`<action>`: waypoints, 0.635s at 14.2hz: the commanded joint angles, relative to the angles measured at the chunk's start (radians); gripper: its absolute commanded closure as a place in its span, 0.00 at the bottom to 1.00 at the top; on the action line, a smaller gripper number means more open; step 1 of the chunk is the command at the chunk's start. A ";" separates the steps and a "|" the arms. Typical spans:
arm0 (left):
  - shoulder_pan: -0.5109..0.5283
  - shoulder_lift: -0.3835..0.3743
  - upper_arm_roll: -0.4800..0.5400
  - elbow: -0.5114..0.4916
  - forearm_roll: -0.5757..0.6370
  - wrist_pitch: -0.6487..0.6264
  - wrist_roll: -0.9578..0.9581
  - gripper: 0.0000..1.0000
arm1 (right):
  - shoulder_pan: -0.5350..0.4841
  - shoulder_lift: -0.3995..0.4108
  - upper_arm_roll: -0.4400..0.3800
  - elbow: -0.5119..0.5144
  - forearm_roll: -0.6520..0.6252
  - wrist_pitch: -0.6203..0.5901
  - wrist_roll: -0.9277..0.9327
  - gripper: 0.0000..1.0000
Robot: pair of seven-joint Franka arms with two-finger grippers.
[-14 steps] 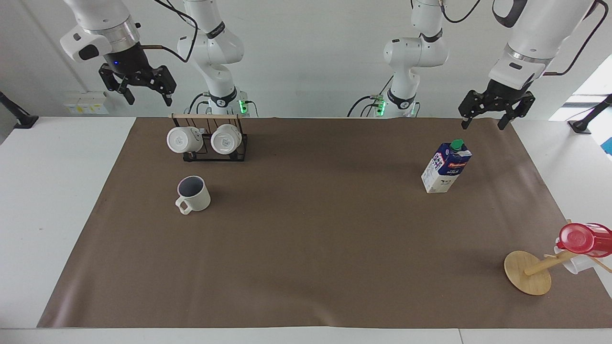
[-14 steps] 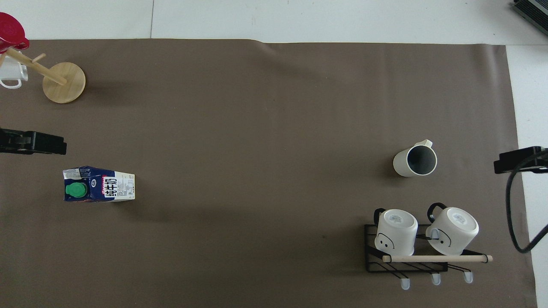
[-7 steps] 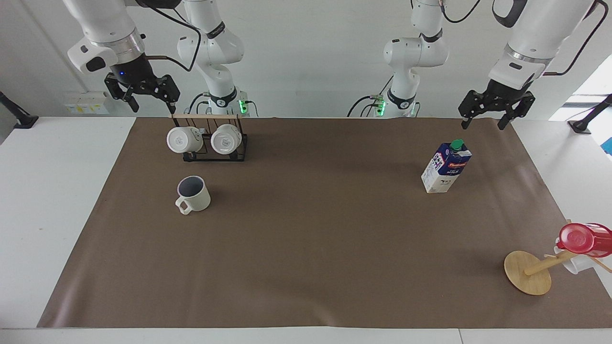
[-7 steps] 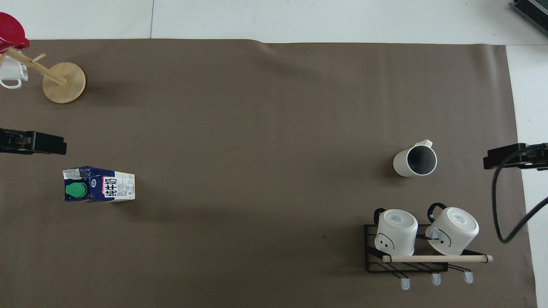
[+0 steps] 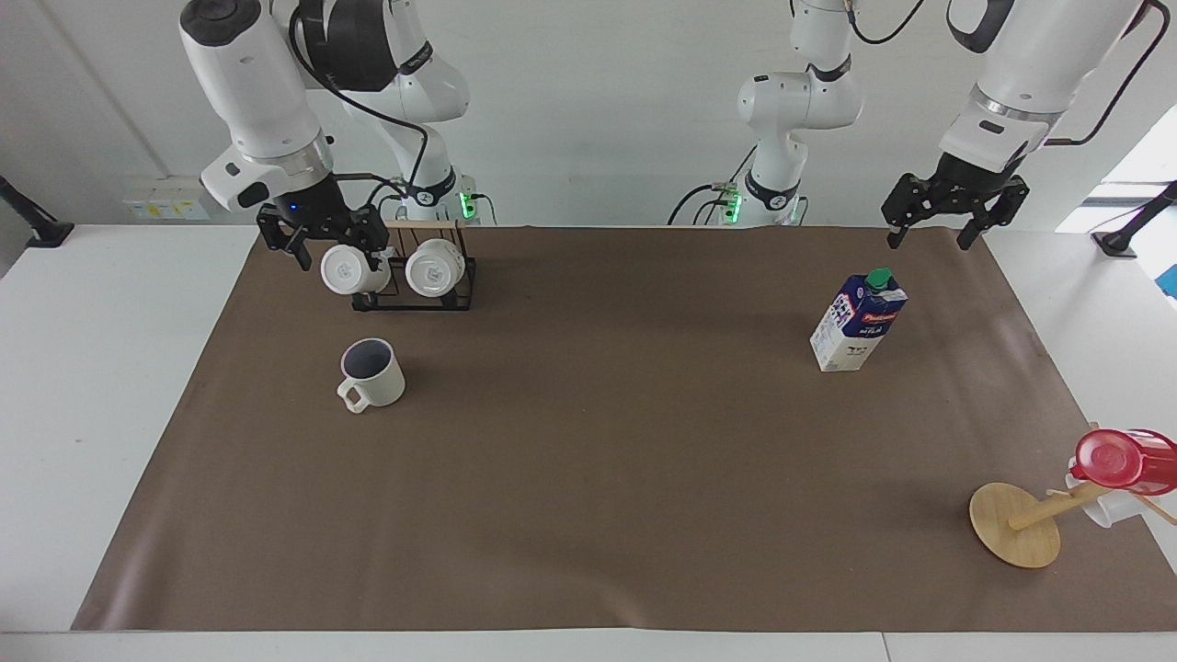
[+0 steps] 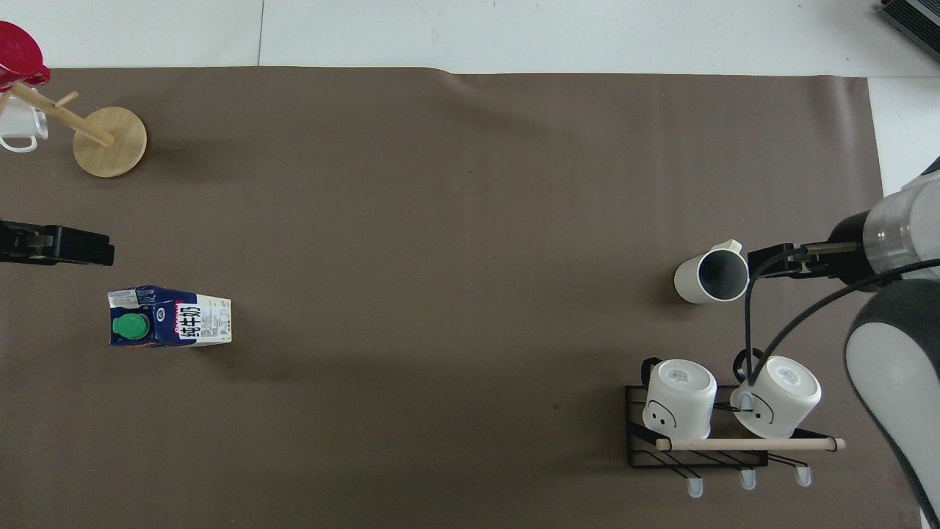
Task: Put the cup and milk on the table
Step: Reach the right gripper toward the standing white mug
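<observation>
Two arms show in the facing view. The right end effector [image 5: 324, 246] hangs with its fingers spread and nothing between them, over the edge of the brown sheet [image 5: 588, 478] beside the mug rack [image 5: 414, 276] at the right arm's end of the surface [image 5: 101, 386]. The left end effector [image 5: 931, 228] hangs open and empty too, above the sheet's corner at the left arm's end; that arm waits. The cup [image 5: 371, 373] stands upright on the sheet, farther from the robots than the rack: small, cream-white, dark inside, its loop handle pointing away from the robots. The milk [image 5: 859, 320] stands upright near the left arm's end, a tall blue-and-white carton (green cap, red band, black patches low on its side). A wooden stand [image 5: 1016, 524] carrying a red cup [image 5: 1120, 458] sits at the sheet's corner farthest from the robots.

From overhead, the cup [image 6: 712, 276] shows its dark grey inside and round rim, its handle a small tab pointing away from the robots. The right end effector [image 6: 780, 263] appears just beside the cup's rim (how high it hangs cannot be read here). The milk [image 6: 169, 317] shows its green cap and printed side. The left end effector [image 6: 59, 245] enters at the frame's edge, farther out than the carton. Two white mugs [image 6: 679, 397] hang bases-out on the rack [image 6: 705, 441].
</observation>
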 commanded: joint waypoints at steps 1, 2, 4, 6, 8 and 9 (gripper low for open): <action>0.005 -0.004 -0.005 0.016 0.010 -0.025 -0.007 0.00 | -0.005 -0.011 0.003 -0.076 0.006 0.074 0.015 0.00; 0.004 -0.004 -0.005 0.016 0.010 -0.025 -0.007 0.00 | -0.005 -0.004 0.003 -0.105 0.006 0.106 0.015 0.00; 0.005 -0.004 -0.005 0.016 0.010 -0.025 -0.007 0.00 | -0.003 0.023 0.003 -0.145 0.006 0.177 0.012 0.00; 0.005 -0.004 -0.005 0.016 0.010 -0.025 -0.007 0.00 | 0.007 0.066 0.003 -0.153 0.004 0.220 -0.011 0.00; 0.005 -0.004 -0.004 0.016 0.010 -0.025 -0.007 0.00 | 0.023 0.094 0.003 -0.168 0.004 0.272 -0.016 0.00; 0.005 -0.004 -0.005 0.016 0.010 -0.025 -0.007 0.00 | 0.023 0.101 0.003 -0.174 0.003 0.295 -0.016 0.00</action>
